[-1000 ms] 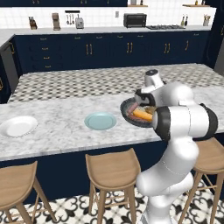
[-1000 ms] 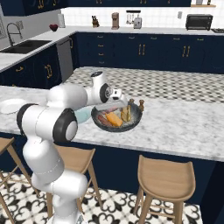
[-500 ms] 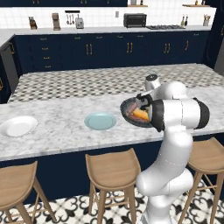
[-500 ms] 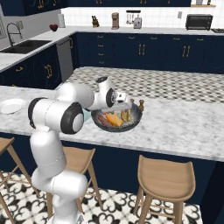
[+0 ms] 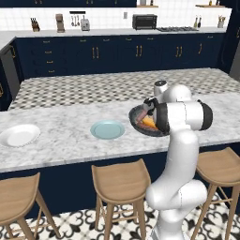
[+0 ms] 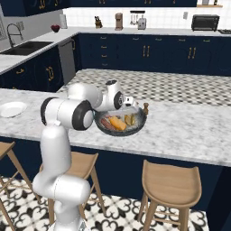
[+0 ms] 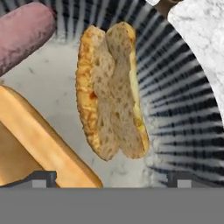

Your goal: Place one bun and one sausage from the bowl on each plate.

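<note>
The bowl [image 6: 121, 124] is round and dark grey, with a ribbed wall and a paler floor, and it stands on the marble bench. Inside lies a split bun [image 7: 111, 92], its crumb side up. Beside it is a second, golden bun [image 7: 39, 144], and a pink sausage [image 7: 24, 30]. The light blue plate [image 5: 108, 129] and the white plate [image 5: 18, 135] lie flat on the bench.

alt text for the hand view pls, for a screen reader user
Close-up looking down into the dark ribbed bowl: a split bun lies in the middle, ahead of the open pincer. A pink sausage sits at upper left, a second, smoother bun at lower left, and marble counter shows at upper right.
</note>
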Motion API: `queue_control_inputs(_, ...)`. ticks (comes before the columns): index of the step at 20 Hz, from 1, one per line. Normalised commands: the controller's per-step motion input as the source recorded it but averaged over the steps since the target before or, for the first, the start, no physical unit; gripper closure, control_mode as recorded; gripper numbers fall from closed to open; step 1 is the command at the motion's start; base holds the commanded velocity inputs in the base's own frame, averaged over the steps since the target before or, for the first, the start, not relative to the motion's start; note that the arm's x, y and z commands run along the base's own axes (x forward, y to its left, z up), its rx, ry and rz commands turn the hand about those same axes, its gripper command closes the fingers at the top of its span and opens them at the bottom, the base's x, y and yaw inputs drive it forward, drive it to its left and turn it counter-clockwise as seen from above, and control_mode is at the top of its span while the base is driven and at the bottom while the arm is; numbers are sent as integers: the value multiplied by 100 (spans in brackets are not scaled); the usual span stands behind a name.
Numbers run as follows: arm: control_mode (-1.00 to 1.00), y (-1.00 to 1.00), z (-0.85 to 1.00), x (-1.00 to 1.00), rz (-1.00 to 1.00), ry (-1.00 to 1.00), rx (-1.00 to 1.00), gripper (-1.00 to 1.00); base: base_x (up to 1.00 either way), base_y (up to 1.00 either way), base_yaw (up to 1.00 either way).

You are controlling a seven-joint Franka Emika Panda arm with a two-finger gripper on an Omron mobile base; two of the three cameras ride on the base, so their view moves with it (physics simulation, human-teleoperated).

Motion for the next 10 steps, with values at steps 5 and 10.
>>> queue_control_inputs(5, -100, -4, -16, 25, 0, 6, 2, -100, 0, 0, 0)
queue_control_inputs(10, -100, -1, -16, 24, 0, 7, 3, -100, 0, 0, 0)
